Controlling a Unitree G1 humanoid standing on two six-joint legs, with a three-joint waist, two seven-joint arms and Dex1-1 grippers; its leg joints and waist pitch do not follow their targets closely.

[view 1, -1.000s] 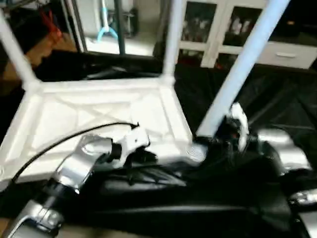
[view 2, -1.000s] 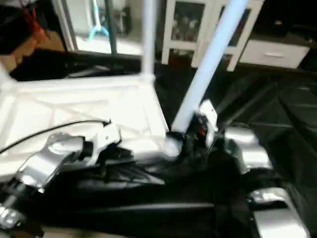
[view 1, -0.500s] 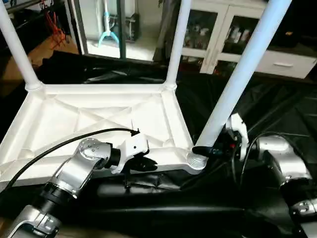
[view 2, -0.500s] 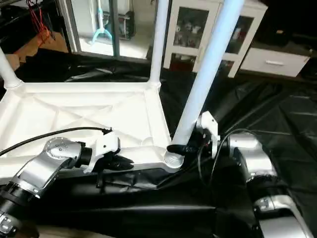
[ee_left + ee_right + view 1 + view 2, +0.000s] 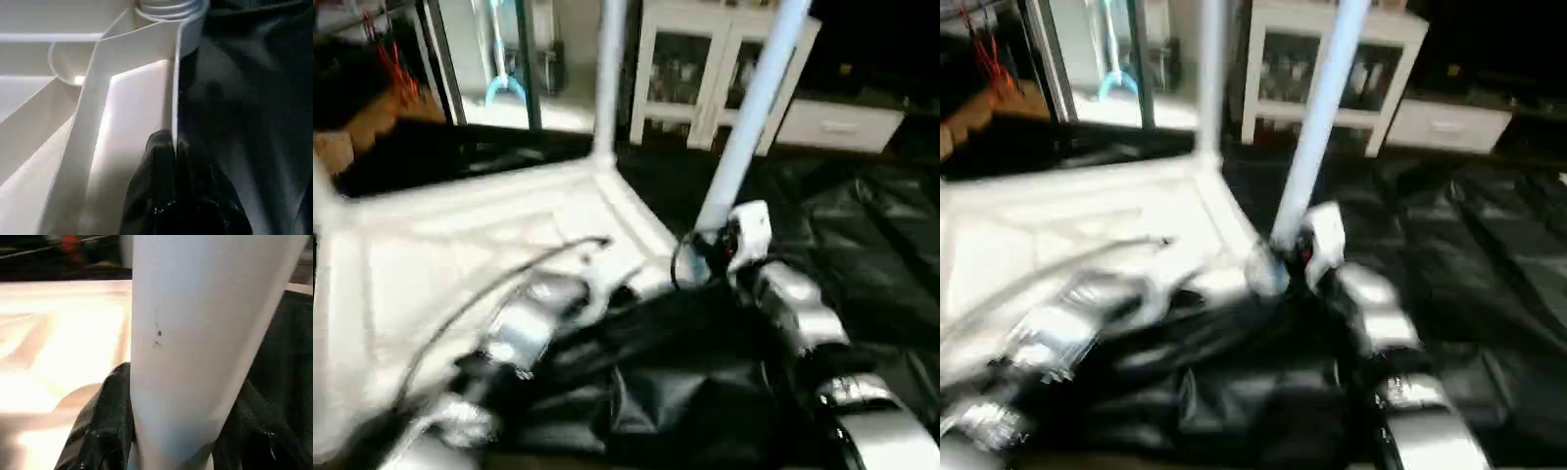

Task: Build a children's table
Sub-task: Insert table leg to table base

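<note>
Cabinets (image 5: pixel 705 83), white w/ glass doors, stand well beyond my right claw (image 5: pixel 171 450), past the black sheet (image 5: pixel 862 255) that covers the floor around me. Glass fronts show small stuff on the shelves, too blurred to name. A drawer unit (image 5: pixel 837 122) sits beside them, and a teal item (image 5: pixel 504 88) leans far off past my left claw (image 5: pixel 168 161).

Tabletop (image 5: pixel 431 264) lies upside down ahead of both claws, ribs up. My left claw's fingers are together, pinching the tabletop's near rim wall, thin edge caught between the pads. Corner socket (image 5: pixel 168 7) is just beyond it along that rim.

My right claw's fingers (image 5: pixel 98 431) are clamped on the near leg (image 5: pixel 195 333), one each side, low on the tube, just above that socket. The leg blocks the middle of the view ahead of the right claw. A second leg (image 5: pixel 607 78) rises at the far corner; both tops are cut off.

A black cable (image 5: pixel 499 289) arcs over my left forearm (image 5: pixel 524 333). Head views are smeared; ribs are hard to make out.
</note>
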